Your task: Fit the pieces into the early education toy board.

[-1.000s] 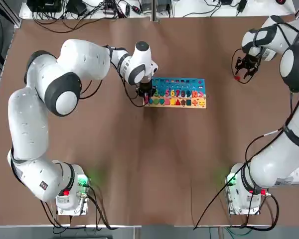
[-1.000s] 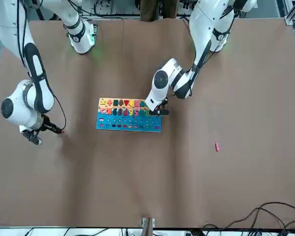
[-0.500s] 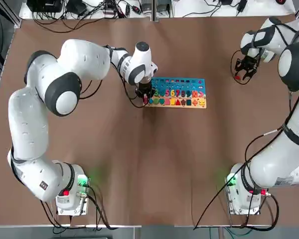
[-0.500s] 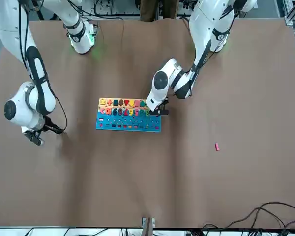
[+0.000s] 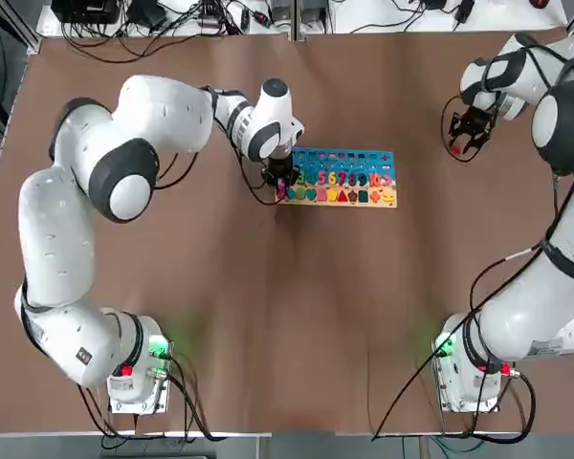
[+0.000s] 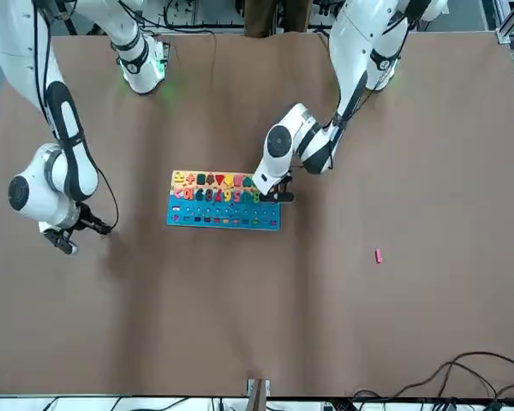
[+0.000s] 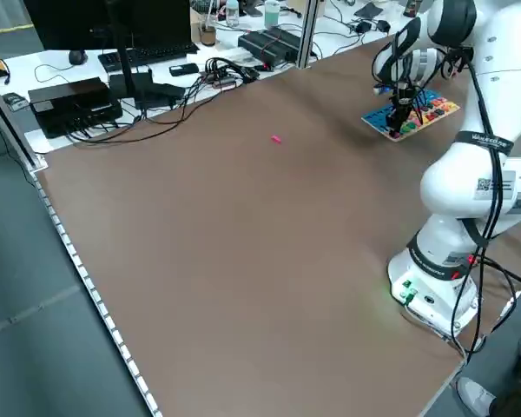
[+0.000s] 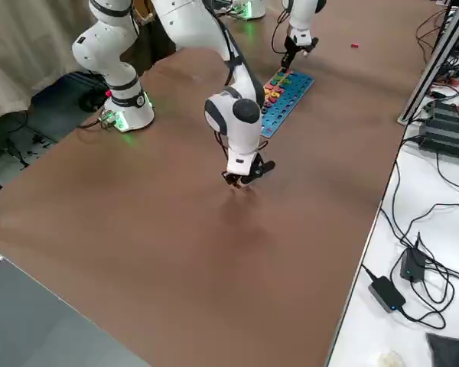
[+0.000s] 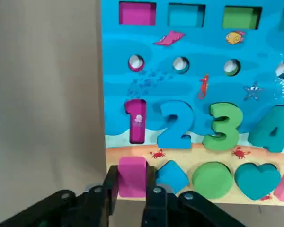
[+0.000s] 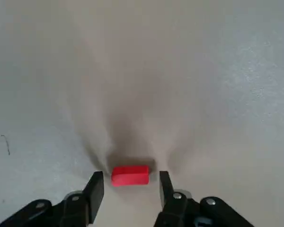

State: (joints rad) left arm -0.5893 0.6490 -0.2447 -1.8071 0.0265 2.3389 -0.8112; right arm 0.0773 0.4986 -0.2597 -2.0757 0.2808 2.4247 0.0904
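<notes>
**Left gripper clamps a pink piece at the board's corner; right gripper stands open around a red piece**

Top view: the left gripper [image 5: 279, 182] is at the left end of the small flat rectangular toy board with a blue upper part and a tan wooden lower strip [image 5: 342, 178]. On every side of the board the brown table [image 5: 297, 306] is bare and wide. The right gripper [image 5: 467, 131] is near the table's right edge, well apart from the board. What each gripper has between its fingers is too small to see here.

Front view: a tiny pink piece [image 6: 378, 255] lies alone on the open table, well away from the left gripper [image 6: 271, 194] and the board [image 6: 224, 211]. The right gripper [image 6: 66, 240] is low over the table near the edge.

Left side view: the lone pink piece [image 7: 276, 138] has free table all around it. The board [image 7: 410, 113] is partly behind the left arm.

Left wrist view: the fingers [image 9: 109, 184] are closed on a flat pink rectangular piece [image 9: 132, 176], which sits at the corner of the tan strip, beside a blue diamond shape [image 9: 172, 175]. The picture's edge cuts off the board [image 9: 199, 123].

Right wrist view: the fingers [image 10: 95, 189] stand apart, one on each side of a small flat red piece [image 10: 129, 175] that lies on the table; they do not touch it.
</notes>
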